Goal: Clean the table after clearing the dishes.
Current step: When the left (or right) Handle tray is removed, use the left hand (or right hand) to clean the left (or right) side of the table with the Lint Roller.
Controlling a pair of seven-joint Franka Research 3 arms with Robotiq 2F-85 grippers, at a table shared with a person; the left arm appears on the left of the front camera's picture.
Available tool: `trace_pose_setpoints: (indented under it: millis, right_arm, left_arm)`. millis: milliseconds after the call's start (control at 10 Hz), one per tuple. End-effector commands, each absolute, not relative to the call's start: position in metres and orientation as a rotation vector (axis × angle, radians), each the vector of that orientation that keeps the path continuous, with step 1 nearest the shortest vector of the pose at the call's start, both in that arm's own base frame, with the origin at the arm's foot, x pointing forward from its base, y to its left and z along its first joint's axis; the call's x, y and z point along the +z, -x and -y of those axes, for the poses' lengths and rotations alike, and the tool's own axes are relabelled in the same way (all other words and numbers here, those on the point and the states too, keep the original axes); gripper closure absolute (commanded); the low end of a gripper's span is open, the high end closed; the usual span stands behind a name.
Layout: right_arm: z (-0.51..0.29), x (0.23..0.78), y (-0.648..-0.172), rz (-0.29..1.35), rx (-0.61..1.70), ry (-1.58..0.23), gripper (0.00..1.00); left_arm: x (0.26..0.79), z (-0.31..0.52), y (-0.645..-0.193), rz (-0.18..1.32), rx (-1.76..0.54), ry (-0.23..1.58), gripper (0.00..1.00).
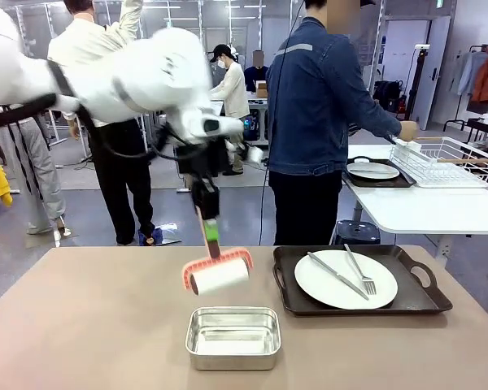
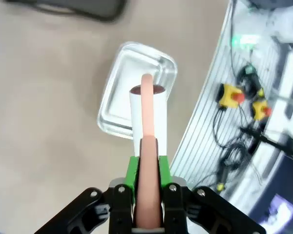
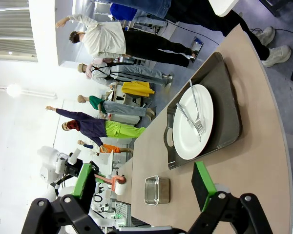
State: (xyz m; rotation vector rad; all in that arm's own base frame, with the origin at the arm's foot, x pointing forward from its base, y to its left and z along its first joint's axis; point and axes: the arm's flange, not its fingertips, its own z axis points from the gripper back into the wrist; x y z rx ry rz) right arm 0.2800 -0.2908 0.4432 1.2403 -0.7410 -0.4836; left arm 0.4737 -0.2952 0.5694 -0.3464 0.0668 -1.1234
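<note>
The counter (image 1: 81,325) is carrying one plate (image 1: 346,279) with knife and fork on a black tray (image 1: 427,302) at its right. The left pincer (image 1: 211,233) is clenching the pink handle of a white roller (image 1: 220,276), hanging by the steel pan (image 1: 233,337). Rolling well is probably calling for setting it flat on bare counter. The right pincer (image 3: 144,165) is standing released. The roller is not touching the pan.

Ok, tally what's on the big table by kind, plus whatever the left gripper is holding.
Black tray: 1
White plate: 1
Knife: 1
Fork: 1
Steel pan: 1
Lint roller, held in the left gripper above the pan: 1
Total: 6
</note>
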Motion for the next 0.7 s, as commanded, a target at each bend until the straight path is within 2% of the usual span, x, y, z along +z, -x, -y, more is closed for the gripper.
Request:
trace_pose_setpoints:
  millis: [0,300,400,500,600]
  right_arm:
    - [0.291,0.446,-0.278,0.752,-0.468,-1.245,0.00]
    - [0.291,0.446,-0.278,0.752,-0.468,-1.245,0.00]
    - [0.291,0.446,-0.278,0.752,-0.468,-1.245,0.00]
    - [0.291,0.446,-0.278,0.752,-0.468,-1.245,0.00]
    - [0.291,0.446,-0.278,0.752,-0.468,-1.245,0.00]
  left_arm:
    - [0.547,0.222,-0.464,0.100,-0.874,0.435,1.00]
    - [0.505,0.116,-0.461,0.292,-0.548,0.488,1.00]
    - [0.482,0.094,-0.456,0.306,-0.487,0.544,1.00]
    - [0.458,0.078,-0.450,0.313,-0.449,0.566,1.00]
    - [0.440,0.073,-0.441,0.297,-0.533,0.511,1.00]
